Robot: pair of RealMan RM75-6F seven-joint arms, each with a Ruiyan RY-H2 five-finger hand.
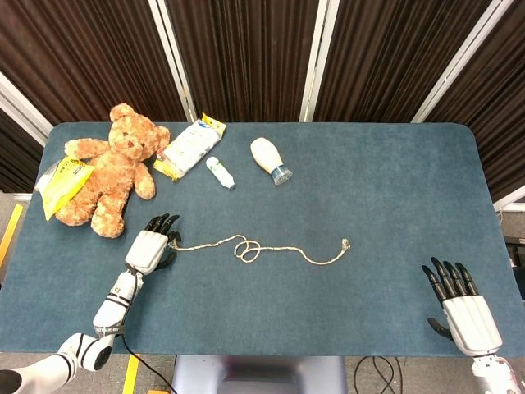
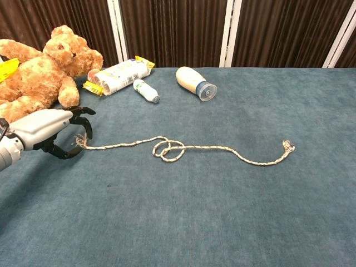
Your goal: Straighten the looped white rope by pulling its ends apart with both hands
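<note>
The white rope (image 1: 283,249) lies on the blue table with a small loop (image 2: 168,149) near its middle. Its frayed left end (image 2: 82,141) sits between the curved fingers and thumb of my left hand (image 2: 54,132), which is down at the table there, not yet gripping it. In the head view my left hand (image 1: 152,245) is at that same end. The rope's right end (image 1: 345,243) lies free. Far from it, near the table's front right corner, my right hand (image 1: 458,301) hovers with fingers spread and nothing in it; the chest view does not show it.
A teddy bear (image 1: 111,168) and a yellow packet (image 1: 61,182) lie at the back left, just behind my left hand. A white pouch (image 1: 189,146), a small bottle (image 1: 220,172) and a cream bottle (image 1: 271,160) lie behind the rope.
</note>
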